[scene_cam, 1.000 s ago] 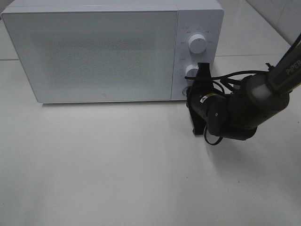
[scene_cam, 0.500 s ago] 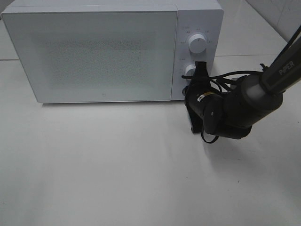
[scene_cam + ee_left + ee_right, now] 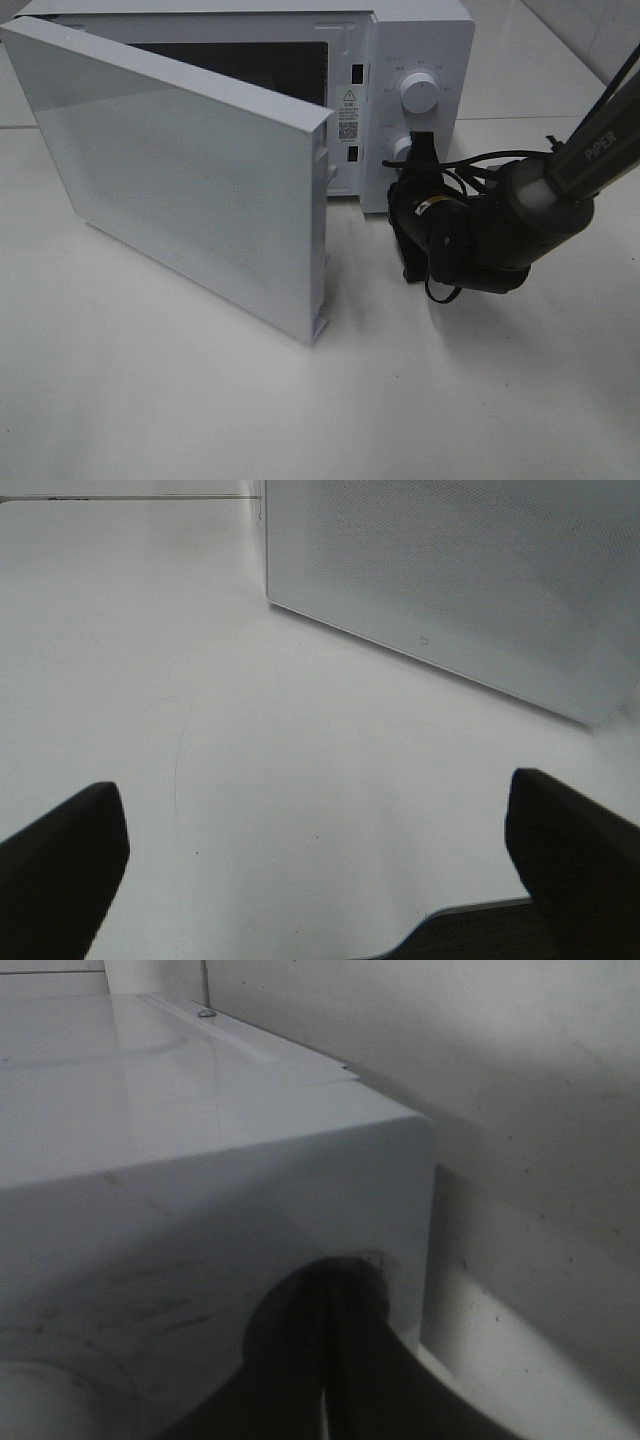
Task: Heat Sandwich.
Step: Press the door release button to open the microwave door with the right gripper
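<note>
The sandwich is out of view in every frame. A white microwave (image 3: 425, 45) stands at the back of the table with its door (image 3: 190, 170) swung out toward the front left, baring a dark cavity (image 3: 250, 65) whose inside I cannot make out. My right gripper (image 3: 400, 192) is shut, its tips pressed against the bottom of the control panel, below the lower knob (image 3: 404, 150). In the right wrist view the shut fingers (image 3: 325, 1380) touch the microwave's casing (image 3: 200, 1160). My left gripper (image 3: 315, 790) is open with nothing in it, over bare table, facing the door (image 3: 450, 570).
The upper knob (image 3: 419, 92) sits above the right gripper. The opened door takes up the table's left middle. The white tabletop (image 3: 450, 400) spreads in front. A plain white surface shows behind the microwave.
The microwave door was closed before and has now sprung open to the front left. The right gripper has crept slightly left against the panel, still shut.
</note>
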You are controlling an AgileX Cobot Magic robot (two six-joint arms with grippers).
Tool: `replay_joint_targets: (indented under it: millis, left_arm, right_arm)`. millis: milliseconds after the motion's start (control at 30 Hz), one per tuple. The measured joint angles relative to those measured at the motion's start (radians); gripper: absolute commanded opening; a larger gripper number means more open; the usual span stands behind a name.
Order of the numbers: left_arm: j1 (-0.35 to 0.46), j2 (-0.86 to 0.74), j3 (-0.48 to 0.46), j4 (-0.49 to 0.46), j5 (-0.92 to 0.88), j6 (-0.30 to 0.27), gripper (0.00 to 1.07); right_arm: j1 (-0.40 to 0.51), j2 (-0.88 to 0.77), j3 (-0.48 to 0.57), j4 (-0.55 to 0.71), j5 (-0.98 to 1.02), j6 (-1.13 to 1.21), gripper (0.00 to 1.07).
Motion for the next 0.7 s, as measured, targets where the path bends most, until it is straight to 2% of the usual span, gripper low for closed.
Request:
replay_joint_targets:
  millis: [433, 700]
  left_arm:
    - [0.0, 0.0, 0.0, 0.0, 0.0, 0.0, 0.97]
    - [0.0, 0.0, 0.0, 0.0, 0.0, 0.0, 0.97]
  right_arm:
    - [-0.003, -0.016, -0.013, 0.018, 0.08, 0.004, 0.0]
    - [-0.022, -0.055, 0.006, -0.025, 0.134, 0.012, 0.0]
